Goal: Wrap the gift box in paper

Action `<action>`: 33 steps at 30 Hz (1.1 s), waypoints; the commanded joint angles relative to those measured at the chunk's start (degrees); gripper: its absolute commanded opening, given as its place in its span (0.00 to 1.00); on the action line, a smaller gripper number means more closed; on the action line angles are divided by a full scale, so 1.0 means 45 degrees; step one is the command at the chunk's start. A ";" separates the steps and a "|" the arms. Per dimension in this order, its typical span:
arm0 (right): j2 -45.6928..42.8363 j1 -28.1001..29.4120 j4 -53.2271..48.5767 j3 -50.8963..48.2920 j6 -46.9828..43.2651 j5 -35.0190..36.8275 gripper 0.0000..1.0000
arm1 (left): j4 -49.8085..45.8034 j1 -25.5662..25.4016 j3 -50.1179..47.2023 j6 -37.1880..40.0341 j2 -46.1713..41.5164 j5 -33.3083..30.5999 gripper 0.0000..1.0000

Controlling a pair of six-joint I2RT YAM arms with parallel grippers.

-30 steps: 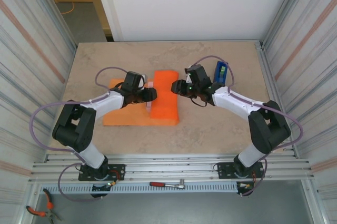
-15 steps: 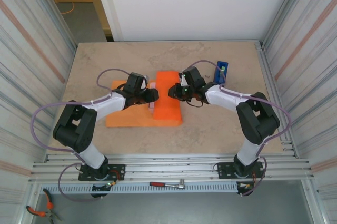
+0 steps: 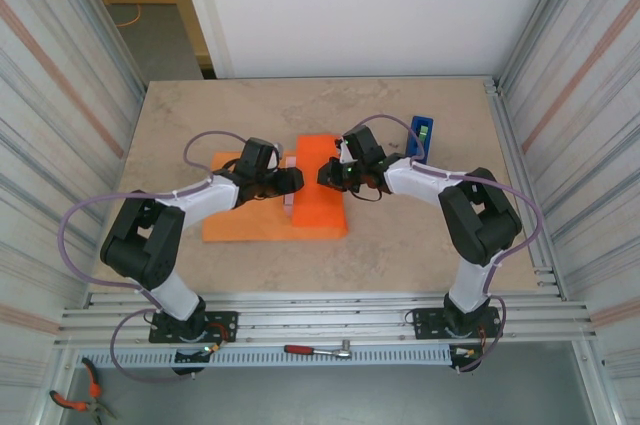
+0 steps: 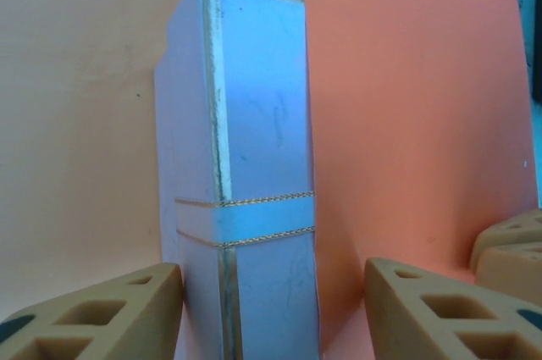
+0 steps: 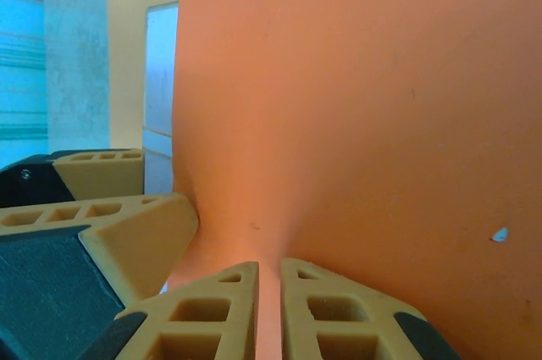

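Observation:
The orange paper lies on the table with its right part folded up over the gift box, which shows as a pale sliver at the fold's left edge. In the left wrist view the box, with a gold-edged band, stands between my left gripper's open fingers, and the paper rises on its right. My left gripper sits at the box's left side. My right gripper reaches in from the right and is shut on the paper's flap, pinched between its fingertips.
An upright blue tape dispenser stands on the table behind my right arm. The flat left part of the paper spreads under my left arm. Striped fabric curtains close both sides. A red-handled tool lies on the front rail.
My right gripper has moved left onto the folded flap and closed on its edge. My left gripper's jaws have widened around the box, and the paper has shifted slightly right.

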 commanded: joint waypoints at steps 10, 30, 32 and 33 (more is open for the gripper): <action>0.0154 0.0047 -0.0099 -0.0646 -0.0184 -0.0102 0.15 | -0.1147 0.0449 0.1675 -0.0596 0.0377 0.0549 0.72; 0.0126 0.0072 0.0162 -0.0671 0.0019 -0.0254 0.15 | -0.1333 -0.0462 0.0323 -0.0686 0.0313 -0.0371 0.72; 0.0007 0.0031 -0.0040 -0.0444 -0.0012 -0.0394 0.15 | -0.1424 -0.0488 0.0179 -0.0734 0.0300 -0.0513 0.69; -0.0120 0.0001 -0.0256 -0.0247 -0.0089 -0.0412 0.15 | -0.1463 -0.0505 0.0099 -0.0765 0.0270 -0.0577 0.67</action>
